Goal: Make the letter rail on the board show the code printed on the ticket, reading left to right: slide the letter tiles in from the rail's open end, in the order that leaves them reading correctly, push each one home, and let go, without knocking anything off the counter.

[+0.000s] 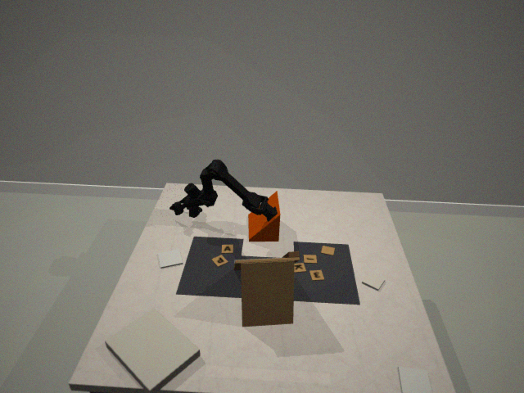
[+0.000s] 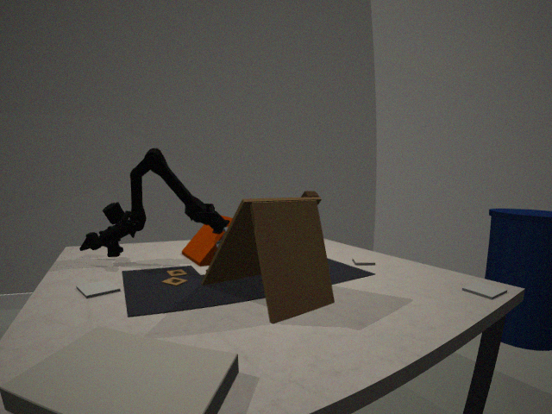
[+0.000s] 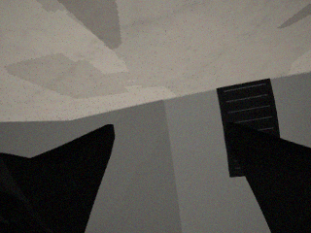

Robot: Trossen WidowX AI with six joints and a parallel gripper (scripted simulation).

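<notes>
Hovering open tool (image 1: 268, 214), tiles (image 1: 227, 248) beyond.

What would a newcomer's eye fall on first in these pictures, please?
Probably the bright orange wedge at the back of the table, with the black arm's open gripper off to its left. Next, the brown tent-shaped board standing mid-table on a dark mat, letter tiles scattered either side.

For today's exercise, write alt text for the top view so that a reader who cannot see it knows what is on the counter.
A black robot arm holds its open gripper to the left of an orange wedge at the back of a pale counter. In front, a brown folded board stands on a dark mat scattered with tan letter tiles.
</notes>
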